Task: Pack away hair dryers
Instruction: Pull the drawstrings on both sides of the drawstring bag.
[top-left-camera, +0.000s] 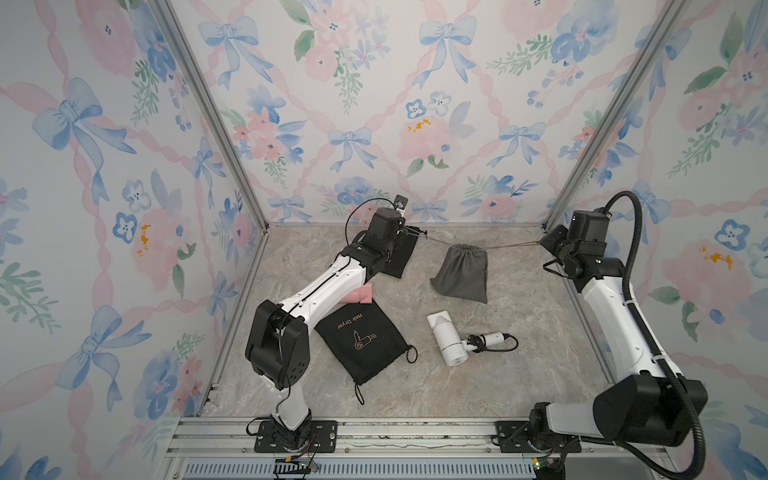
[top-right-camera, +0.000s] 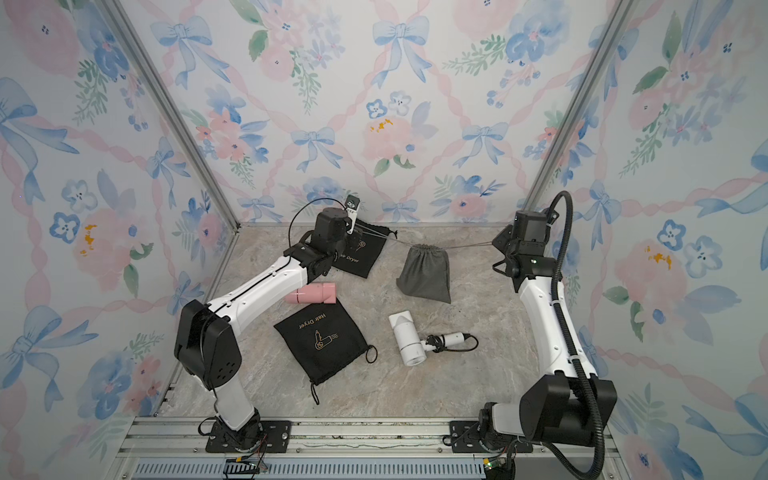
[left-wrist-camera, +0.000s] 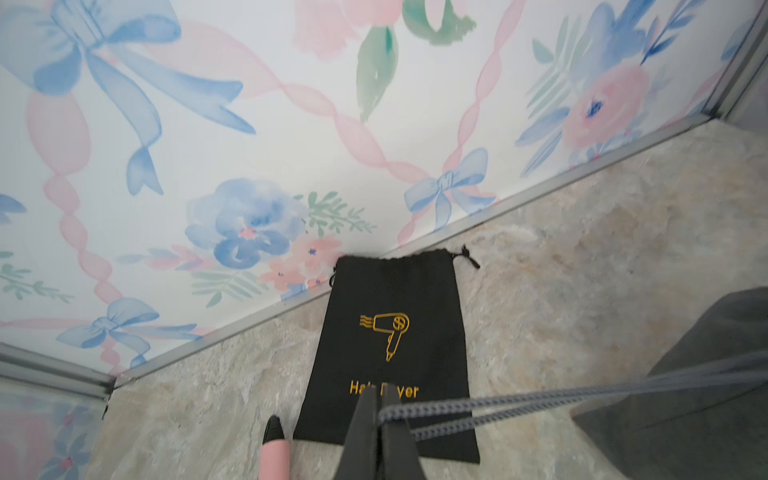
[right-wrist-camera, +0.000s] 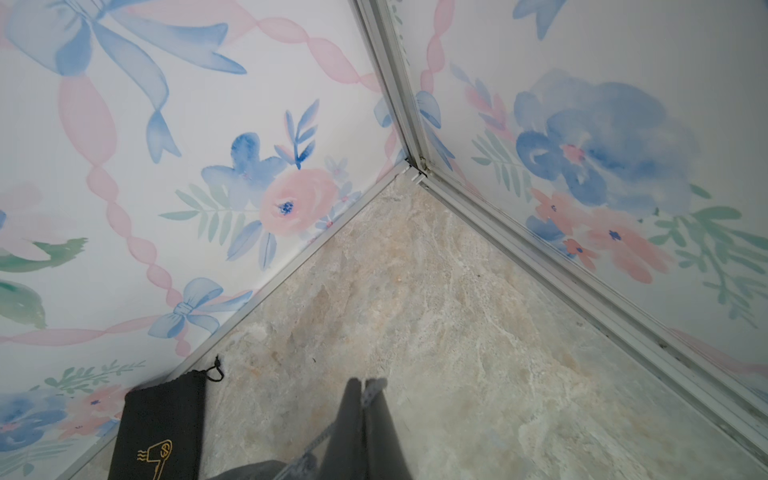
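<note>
1. Two tools are clamped shut: my left tool (left-wrist-camera: 377, 400) and right tool (right-wrist-camera: 366, 387) each pinch a drawstring (left-wrist-camera: 540, 400) of the grey pouch (top-left-camera: 461, 270), stretched between them.
2. White hair dryer (top-left-camera: 446, 341) lies mid-tabletop (top-left-camera: 519, 395); pink hair dryer (top-right-camera: 312, 293) is beside the black pouch (top-left-camera: 361, 345).
3. Likely light, rigid and slick; I'd grip the barrel.

Upright pouch (top-left-camera: 461, 272) stood near the bench's (top-left-camera: 519, 374) back edge, hair dryer (top-left-camera: 446, 340) lay before it, flat pouch (top-left-camera: 361, 345) lay left of the dryer

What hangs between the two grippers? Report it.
The grey drawstring pouch, cinched shut, strung on its cords between left gripper and right gripper, in both top views.
</note>
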